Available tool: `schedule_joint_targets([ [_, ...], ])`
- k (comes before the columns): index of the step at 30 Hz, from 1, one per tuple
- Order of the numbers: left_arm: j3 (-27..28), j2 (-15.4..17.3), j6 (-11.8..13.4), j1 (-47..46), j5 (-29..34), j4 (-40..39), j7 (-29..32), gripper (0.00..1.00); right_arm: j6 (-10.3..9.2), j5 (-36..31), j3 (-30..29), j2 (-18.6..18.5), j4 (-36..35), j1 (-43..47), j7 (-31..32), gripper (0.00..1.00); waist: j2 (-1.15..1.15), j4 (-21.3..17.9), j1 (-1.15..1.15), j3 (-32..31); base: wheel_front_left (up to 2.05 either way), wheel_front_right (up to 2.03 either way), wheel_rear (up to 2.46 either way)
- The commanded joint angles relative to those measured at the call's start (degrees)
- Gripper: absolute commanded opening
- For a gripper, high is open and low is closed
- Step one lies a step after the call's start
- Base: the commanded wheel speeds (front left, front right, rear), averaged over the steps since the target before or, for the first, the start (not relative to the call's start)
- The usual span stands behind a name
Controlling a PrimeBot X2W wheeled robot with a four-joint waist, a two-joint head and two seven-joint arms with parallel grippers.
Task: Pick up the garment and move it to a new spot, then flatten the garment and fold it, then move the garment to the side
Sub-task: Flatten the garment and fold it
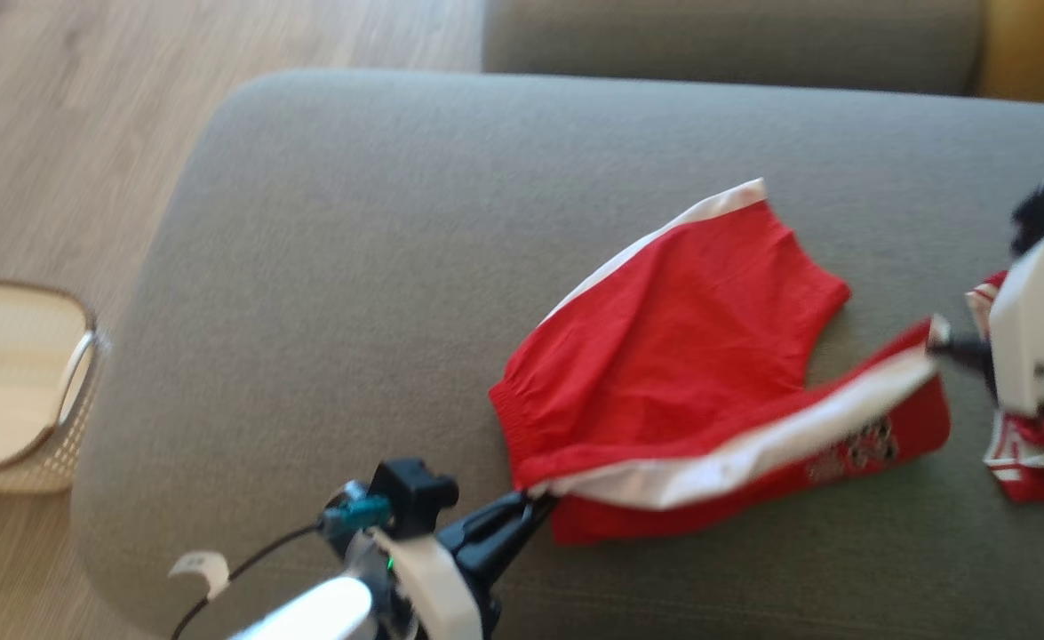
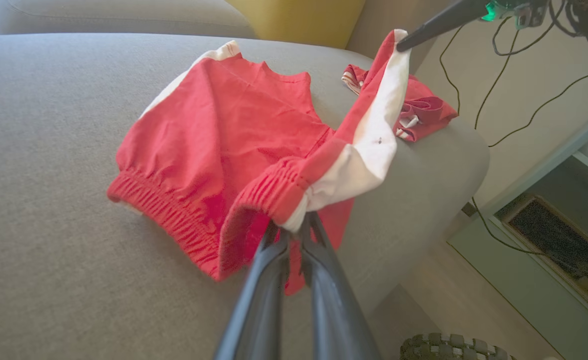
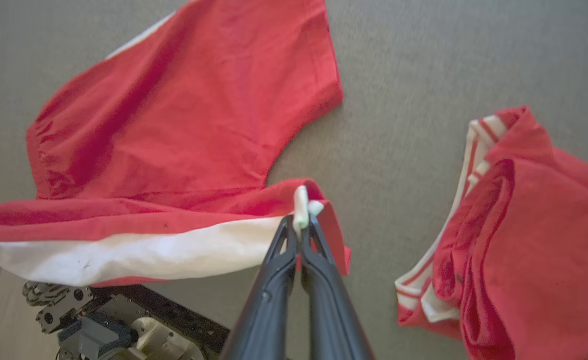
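Observation:
The garment (image 1: pixel 681 338) is a pair of red shorts with a white side stripe, lying on a grey sofa cushion (image 1: pixel 353 267). My left gripper (image 1: pixel 535 507) is shut on the waistband corner, where red elastic meets the white stripe (image 2: pixel 299 225). My right gripper (image 1: pixel 935 342) is shut on the hem at the stripe's other end (image 3: pixel 301 220). That striped edge is lifted and stretched between the two grippers, while the rest of the shorts (image 2: pixel 223 135) lies on the cushion. The right gripper's tip (image 2: pixel 401 46) also appears in the left wrist view.
A second red and white garment (image 1: pixel 1032 453) lies folded at the cushion's right end (image 3: pixel 524 225). A woven basket (image 1: pixel 33 476) stands on the wooden floor to the left. A backrest and a yellow cushion (image 2: pixel 299 20) lie beyond. Bare grey cushion stretches to the left of the shorts.

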Motion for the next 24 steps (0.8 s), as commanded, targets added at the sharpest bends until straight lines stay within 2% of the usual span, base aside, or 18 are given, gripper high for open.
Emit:
schedule_joint_targets([
  [1, 2.2, -0.2, -0.2, -4.2, 0.8, -0.6, -1.3, 0.00, -0.01, -1.5, -0.6, -0.1, -1.4, -3.8, -0.6, 0.00, 0.00, 1.9, 0.00, 2.2, 0.00, 0.00, 0.00],
  [10, 2.8, -5.4, -0.5, -9.8, 1.9, 5.0, -3.5, 0.00, -0.01, -7.9, -1.0, 4.1, 7.1, -16.3, -3.9, 0.00, 0.00, 5.5, 0.00, 8.3, 0.00, 0.00, 0.00],
  [15, 4.1, -7.6, -0.6, -11.5, 1.5, 7.4, -4.0, 0.00, -0.01, -11.7, -0.4, 4.2, 12.6, -21.0, -8.4, 0.00, 0.00, 7.3, 0.00, 10.9, 0.00, 0.00, 0.00],
  [24, 7.4, -10.5, -0.6, -11.9, 3.3, 7.0, -4.2, 0.00, -0.01, -13.0, 1.0, 4.7, 19.7, -25.3, -15.6, 0.00, 0.00, 9.0, 0.00, 13.7, 0.00, 0.00, 0.00],
])
